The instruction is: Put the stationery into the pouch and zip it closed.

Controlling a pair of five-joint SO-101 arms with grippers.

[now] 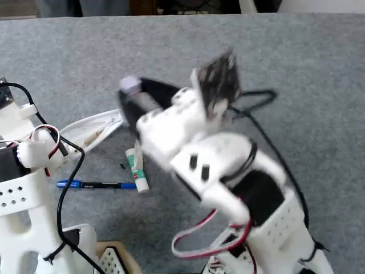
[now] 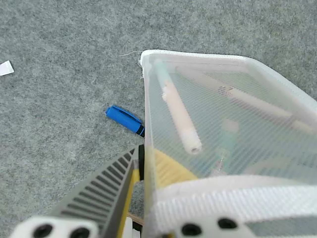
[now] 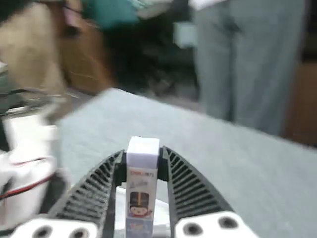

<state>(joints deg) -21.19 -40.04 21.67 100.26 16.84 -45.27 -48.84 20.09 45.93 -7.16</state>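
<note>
Your right gripper [image 3: 142, 154] clenches a small white printed block [image 3: 142, 198]; your left gripper [image 2: 147, 154] pinches the translucent white mesh pouch [image 2: 233, 124], with a blue pen [image 2: 124, 119] beside it.

High camera down over table [image 1: 296, 51]; wrist cameras close behind fingers [image 3: 188, 188].

Blue-capped pen [image 2: 124, 119], white mesh pouch [image 2: 223, 124], grey table [image 1: 296, 51].
</note>
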